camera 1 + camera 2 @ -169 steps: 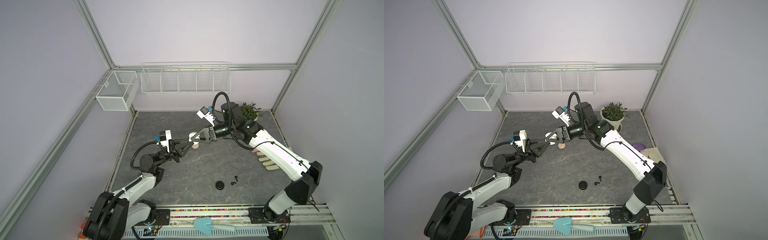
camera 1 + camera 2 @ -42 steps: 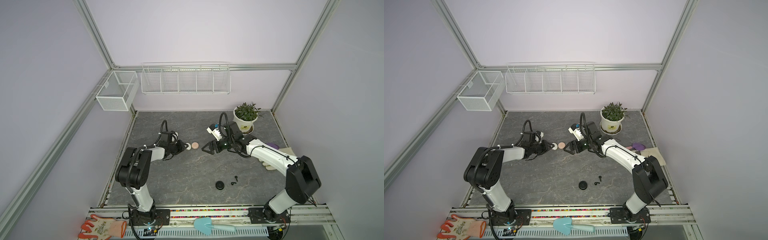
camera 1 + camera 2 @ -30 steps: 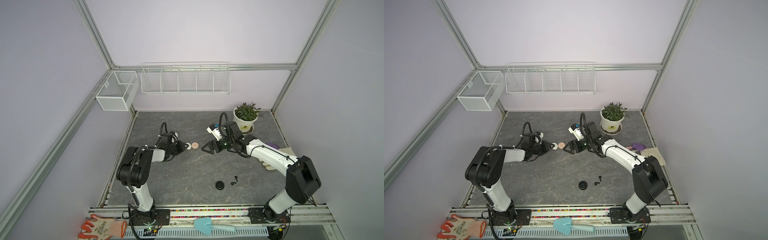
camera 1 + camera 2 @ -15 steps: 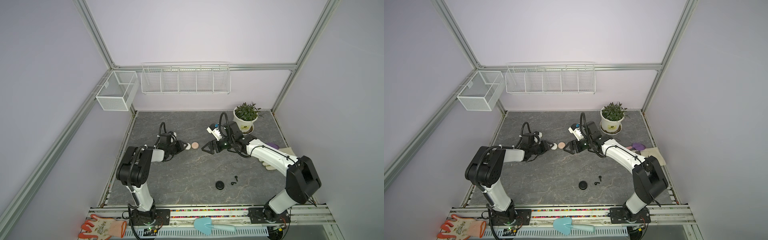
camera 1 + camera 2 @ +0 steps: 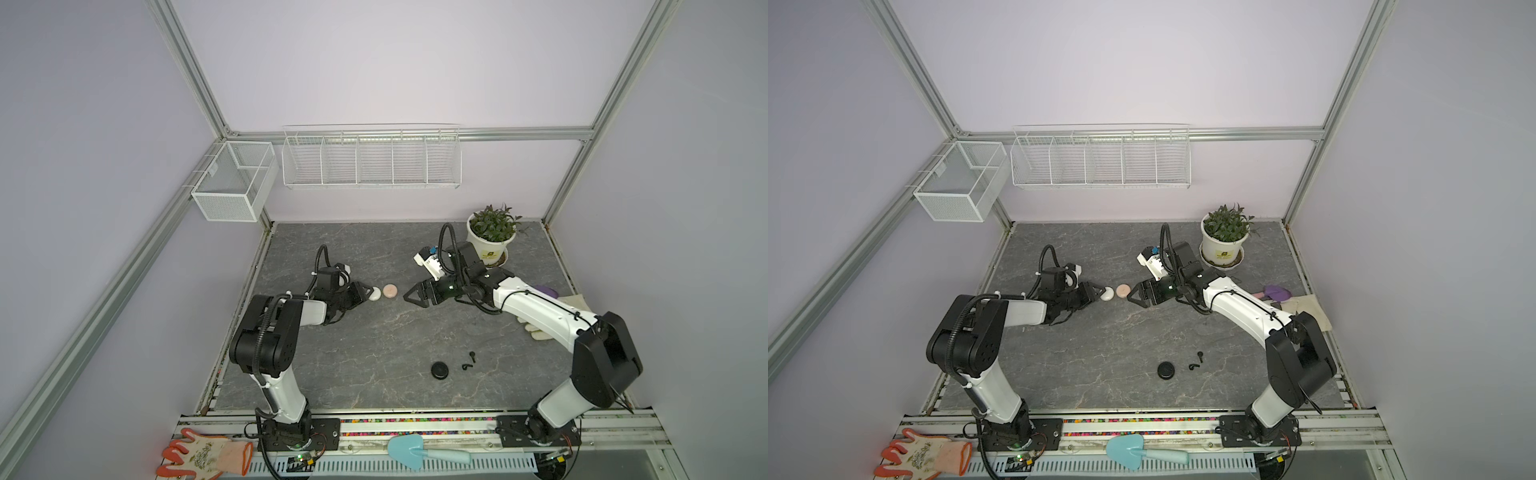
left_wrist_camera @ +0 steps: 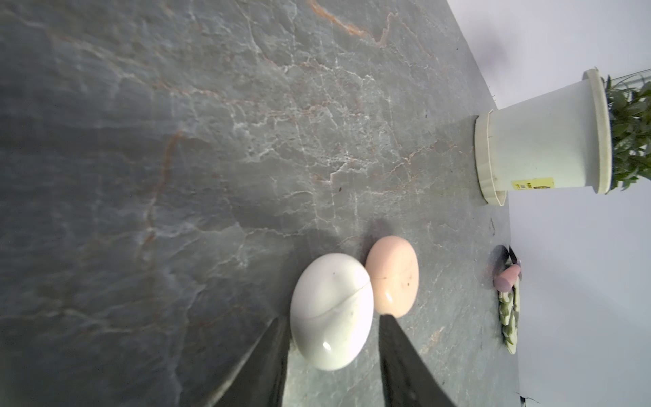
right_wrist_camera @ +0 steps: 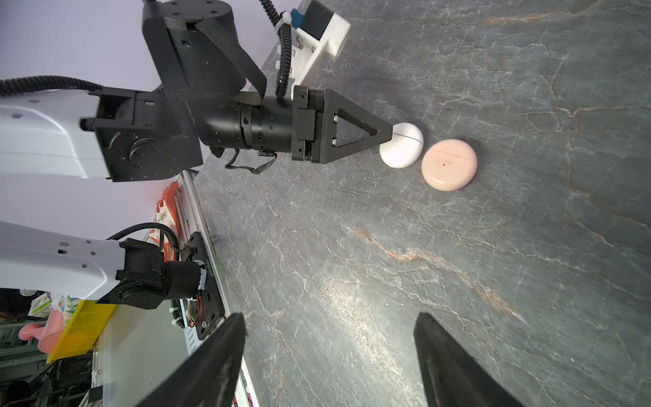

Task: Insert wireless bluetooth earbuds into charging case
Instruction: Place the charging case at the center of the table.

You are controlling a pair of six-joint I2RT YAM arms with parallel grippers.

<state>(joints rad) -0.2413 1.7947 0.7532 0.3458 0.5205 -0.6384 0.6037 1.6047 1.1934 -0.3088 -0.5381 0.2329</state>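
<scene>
Two black earbuds [image 5: 466, 366] lie loose toward the bench's front edge, just beside the black case [image 5: 440, 370]; a low sweep could scatter them. Your left gripper [image 6: 333, 319], jaws parted, straddles the white case [image 6: 331, 310]. Closing off-centre may shove the adjacent pink case [image 6: 392, 275]. Your right gripper [image 7: 329, 317] is spread and empty. The bench centre offers room.

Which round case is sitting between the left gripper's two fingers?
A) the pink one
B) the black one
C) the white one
C: in the left wrist view the white case lies between the fingers of the left gripper, and the pink case is beside it.
</scene>
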